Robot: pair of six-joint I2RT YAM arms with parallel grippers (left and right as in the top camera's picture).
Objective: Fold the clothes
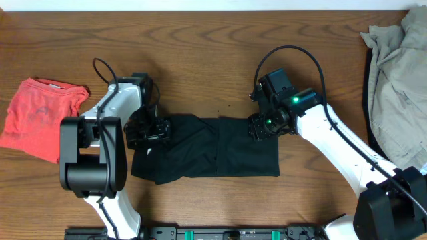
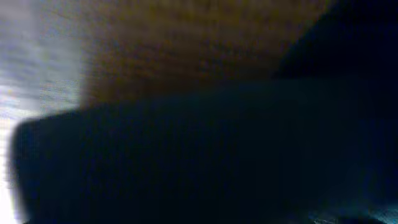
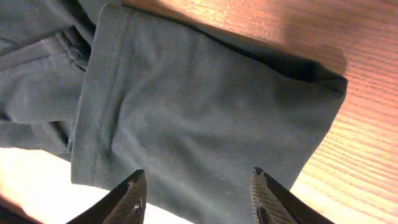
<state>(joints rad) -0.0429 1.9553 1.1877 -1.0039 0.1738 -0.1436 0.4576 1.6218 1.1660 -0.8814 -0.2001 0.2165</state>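
The black shirt (image 1: pixel 207 150) lies folded into a rectangle at the table's middle. My left gripper (image 1: pixel 148 130) is low at its upper left corner. The left wrist view is dark and blurred: black fabric (image 2: pixel 205 155) fills most of it, with wood above, and the fingers do not show. My right gripper (image 1: pixel 257 128) is over the shirt's upper right part. In the right wrist view its fingers (image 3: pixel 198 186) are open and empty just above a folded layer of the black shirt (image 3: pixel 199 106). The coral-red tee (image 1: pixel 40 113) lies crumpled at the left. The beige garment (image 1: pixel 397 80) is heaped at the right edge.
A dark cloth edge (image 1: pixel 368 93) shows beside the beige heap. Bare wooden table (image 1: pixel 200 53) runs along the back. The arm bases stand at the front edge, the left one (image 1: pixel 90 160) next to the shirt's left side.
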